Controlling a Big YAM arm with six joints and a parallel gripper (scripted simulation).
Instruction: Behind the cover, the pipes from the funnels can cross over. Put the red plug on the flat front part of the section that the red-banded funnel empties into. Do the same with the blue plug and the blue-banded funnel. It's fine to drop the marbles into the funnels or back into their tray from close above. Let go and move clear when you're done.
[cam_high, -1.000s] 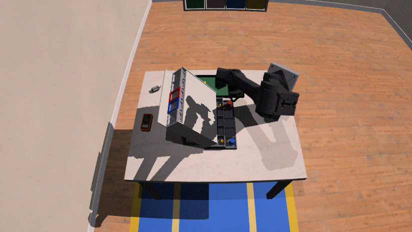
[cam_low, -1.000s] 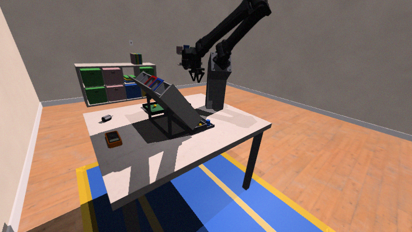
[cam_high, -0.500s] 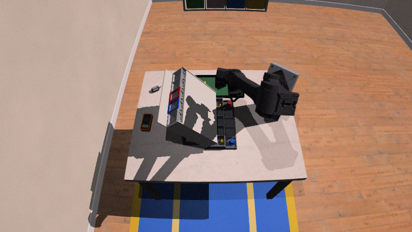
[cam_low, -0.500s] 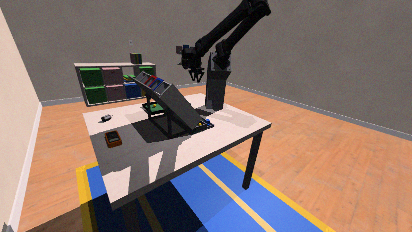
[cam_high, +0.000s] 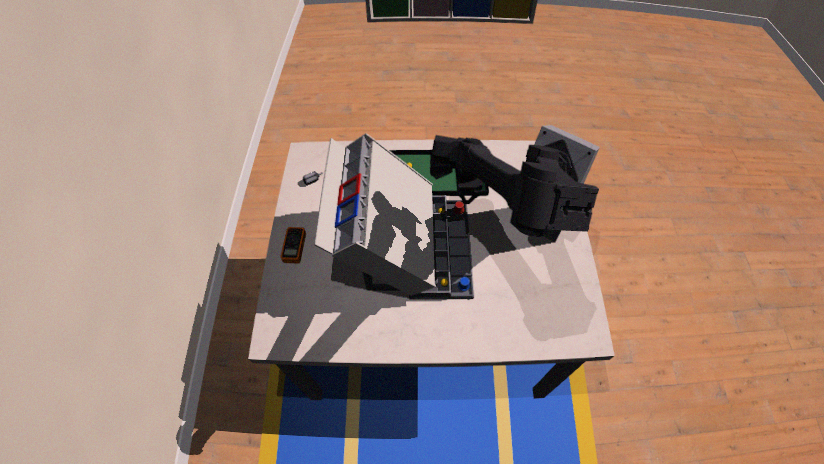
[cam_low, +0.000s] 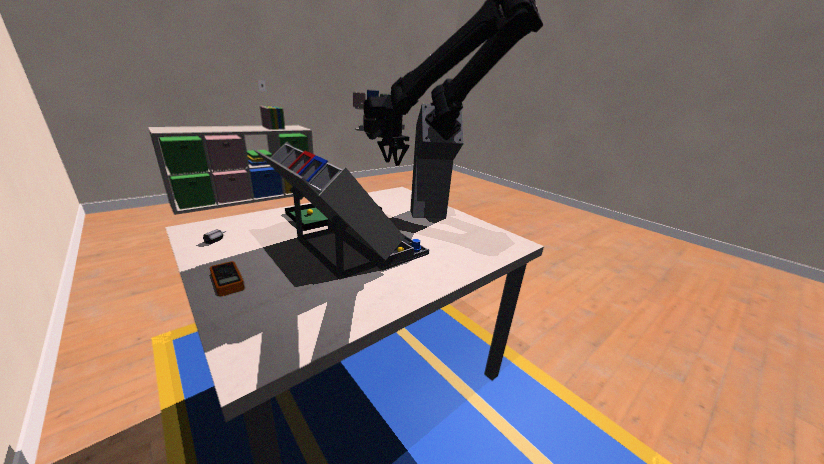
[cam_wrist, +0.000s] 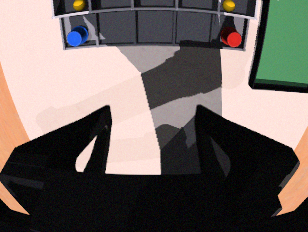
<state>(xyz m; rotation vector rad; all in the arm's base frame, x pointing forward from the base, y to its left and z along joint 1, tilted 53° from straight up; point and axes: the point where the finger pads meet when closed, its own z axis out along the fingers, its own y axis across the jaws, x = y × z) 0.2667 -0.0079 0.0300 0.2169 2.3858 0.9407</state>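
Red plug (cam_high: 458, 207) (cam_wrist: 233, 38) stands ahead of the pincer (cam_high: 469, 197) (cam_low: 396, 162) (cam_wrist: 153, 113) and to its right, in the end section of the low compartment tray (cam_high: 472, 253) (cam_low: 425, 251) (cam_wrist: 135, 46); the pincer hangs above the counter (cam_high: 461, 334) (cam_low: 403, 282) (cam_wrist: 30, 75), moderately wide, its fingertips apart with nothing between them; blue plug (cam_high: 464, 282) (cam_low: 416, 244) (cam_wrist: 76, 37) stands ahead and to its left, in the opposite end section of the same front row; three compartments lie between the plugs.

Just beyond each plug, in the next row out from the pincer, sits a yellow marble, one past the red plug (cam_high: 440, 210) (cam_wrist: 228, 5), another past the blue (cam_high: 444, 281) (cam_low: 400, 249) (cam_wrist: 79, 5); nearer the pincer's right is the green-lined marble tray (cam_high: 441, 181) (cam_low: 317, 219) (cam_wrist: 285, 50), with a yellow marble in it (cam_high: 409, 165) (cam_low: 310, 211).

Farther ahead, the white cover (cam_high: 397, 172) slopes up to the funnels; the red band (cam_high: 358, 185) (cam_low: 308, 153) and blue band (cam_high: 343, 221) (cam_low: 318, 157) mark neighbouring mouths, red on the pincer's right; past them, an orange-cased multimeter (cam_high: 293, 244) (cam_low: 226, 278) lies ahead-left and a small grey motor (cam_high: 311, 176) (cam_low: 213, 235) farther right; outermost, a cube shelf unit (cam_low: 219, 130) stands off to the pincer's right.

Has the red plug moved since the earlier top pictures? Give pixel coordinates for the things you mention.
No. In the top view the red plug (cam_high: 458, 207) (cam_wrist: 233, 38) stays in the end section nearest the green tray (cam_high: 441, 183) (cam_wrist: 285, 47).
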